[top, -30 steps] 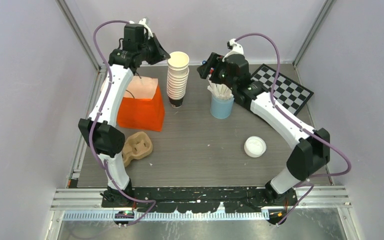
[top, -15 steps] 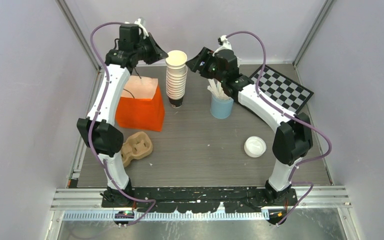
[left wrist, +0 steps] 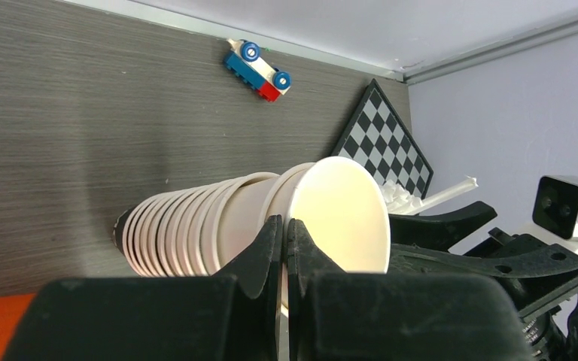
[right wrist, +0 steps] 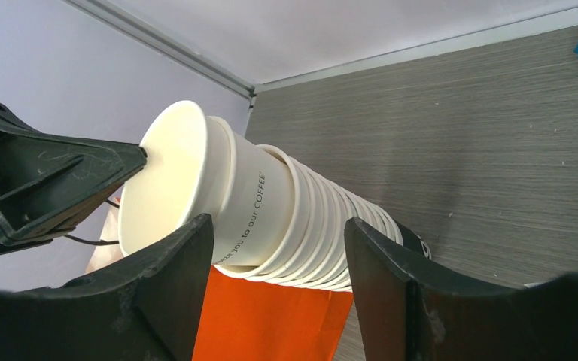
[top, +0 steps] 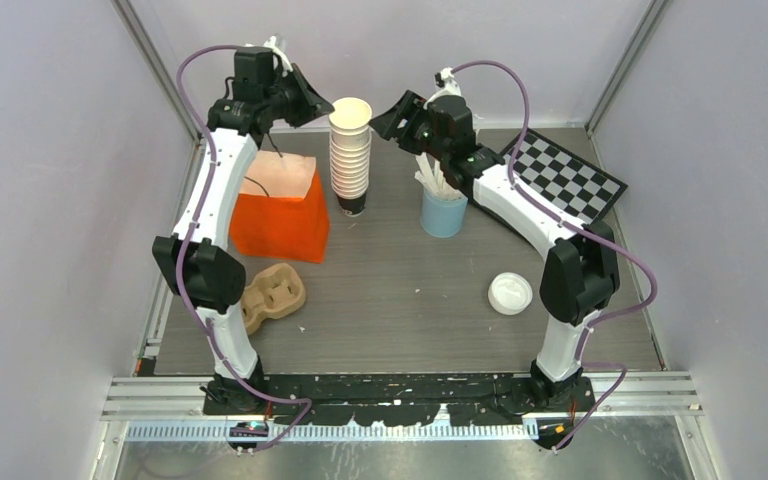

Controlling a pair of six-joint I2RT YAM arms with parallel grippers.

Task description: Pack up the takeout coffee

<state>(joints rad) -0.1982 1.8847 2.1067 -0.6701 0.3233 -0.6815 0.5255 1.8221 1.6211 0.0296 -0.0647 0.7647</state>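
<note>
Toppling is risked if the stack's (top: 348,165) top cup (left wrist: 339,210), pinched by the left gripper (left wrist: 284,233), is pulled before the spread right gripper (right wrist: 275,241) is closed.

right gripper (top: 386,112) moved left from above blue stick cup (top: 444,212) in 1 s. Now at top of cup stack (top: 350,165), jaws wide either side of upper cups. right elbow (top: 578,272) pulled inward and back. left gripper (top: 322,106), pinched on top cup (top: 349,111) rim, shifted slightly left. Stack top moved left with it.
</note>
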